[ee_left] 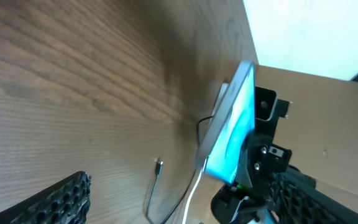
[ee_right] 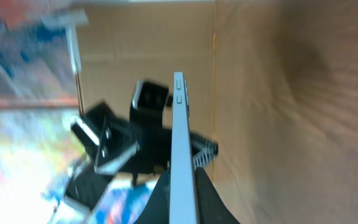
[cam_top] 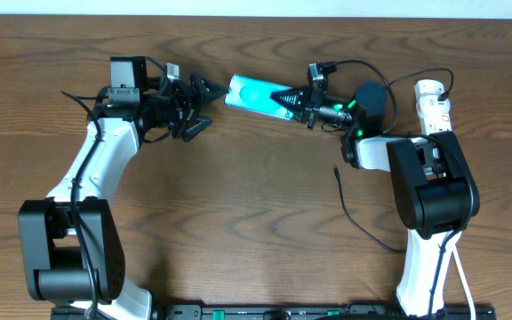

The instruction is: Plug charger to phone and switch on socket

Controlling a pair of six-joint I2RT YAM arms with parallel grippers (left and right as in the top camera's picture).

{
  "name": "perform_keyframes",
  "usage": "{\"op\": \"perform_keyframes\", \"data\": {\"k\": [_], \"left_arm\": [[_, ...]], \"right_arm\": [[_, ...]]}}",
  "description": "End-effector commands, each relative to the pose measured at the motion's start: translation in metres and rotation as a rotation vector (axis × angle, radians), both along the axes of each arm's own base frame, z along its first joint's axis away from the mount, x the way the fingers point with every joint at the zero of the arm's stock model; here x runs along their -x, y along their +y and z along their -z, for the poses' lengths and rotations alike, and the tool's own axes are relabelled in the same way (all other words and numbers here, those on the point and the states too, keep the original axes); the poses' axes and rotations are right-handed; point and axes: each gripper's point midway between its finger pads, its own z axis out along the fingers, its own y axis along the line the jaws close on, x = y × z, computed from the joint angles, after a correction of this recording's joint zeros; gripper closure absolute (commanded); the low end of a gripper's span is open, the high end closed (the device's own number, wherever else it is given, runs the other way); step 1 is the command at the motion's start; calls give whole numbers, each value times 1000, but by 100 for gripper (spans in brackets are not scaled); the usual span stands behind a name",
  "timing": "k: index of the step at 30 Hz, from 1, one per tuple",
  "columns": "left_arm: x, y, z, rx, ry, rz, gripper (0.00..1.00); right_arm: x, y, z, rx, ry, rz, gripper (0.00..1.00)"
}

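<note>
You're working over a wooden table (cam_top: 238,204), with both arms reaching toward the far middle. Your left arm (cam_top: 96,160) is coming up from the near left corner and your right arm (cam_top: 434,187) from the near right.

The socket (cam_top: 436,107) is lying at the far right. It's white, with its rounded end pointing away, and its near end is running under your right arm. It's sitting well apart from the phone.

The phone (cam_top: 256,93) is held at the far centre between the two grippers, teal screen showing and long axis tilting slightly. You're holding it at its right end. It's lifted clear of the table.

The charger (cam_top: 363,222) is lying loose on the wood, curving from beside the right arm's base toward the centre. Its connector tip (cam_top: 337,169) is resting bare on the table near the right arm, apart from the phone and plugged into nothing.

Your right gripper (cam_top: 283,100) is clamping the phone. In the right wrist view, the thin edge of the phone (ee_right: 179,143) is standing straight between the closed fingers (ee_right: 207,196).

Your left gripper (cam_top: 212,105) is spreading wide and gripping nothing, hanging just beside the phone's left end without touching it. In the left wrist view, its fingers (ee_left: 61,199) are framing the phone (ee_left: 232,124).
</note>
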Motion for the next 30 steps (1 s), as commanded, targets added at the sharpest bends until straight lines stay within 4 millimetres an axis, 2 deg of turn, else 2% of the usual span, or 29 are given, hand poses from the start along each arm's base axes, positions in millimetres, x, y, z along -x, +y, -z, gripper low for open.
{"op": "perform_keyframes", "data": {"k": [1,11,15,25,30], "left_arm": [[-2,-2,-5,28,1,-4,7],[-13,-21,-13,5,-78,-3,7],[-14,-30,-15,-1,-103,7,7],[-21,-30,-18,-1,-122,-18,7],[-29,-31,-29,18,-171,-30,7]], "right_arm": [[-24,1,-5,-28,29,146,99],[-20,28,-7,-57,75,168,99],[-17,32,-11,-73,76,156,99],[-13,35,-24,-124,83,143,99],[-10,44,-24,-137,102,147,99]]}}
